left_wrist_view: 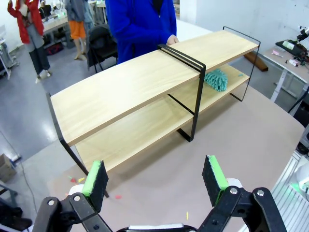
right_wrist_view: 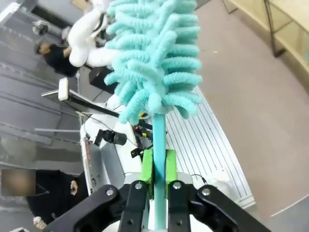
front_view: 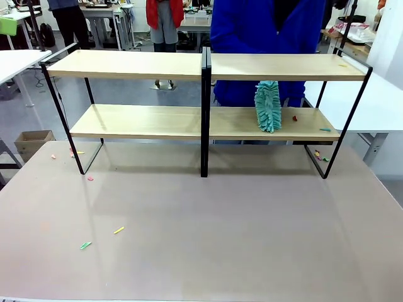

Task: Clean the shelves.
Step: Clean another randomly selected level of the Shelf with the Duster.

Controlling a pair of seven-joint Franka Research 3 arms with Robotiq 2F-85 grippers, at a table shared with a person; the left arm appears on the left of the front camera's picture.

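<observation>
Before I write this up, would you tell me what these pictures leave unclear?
- Front view: the person's hand on the shelf duster is hidden behind the top board of the shelves.
- Front view: scraps on the table are too small to identify.
- Right wrist view: the held duster's handle end is cut off by the bottom edge.

Robotics lab, white worktables (front_view: pixel 19 60), cluttered benches (left_wrist_view: pixel 294 50), people standing behind

Shelves (front_view: pixel 132 121): matt light wood w/ thin black metal frame; duster (right_wrist_view: pixel 154 58): fluffy teal chenille, smooth plastic handle.
</observation>
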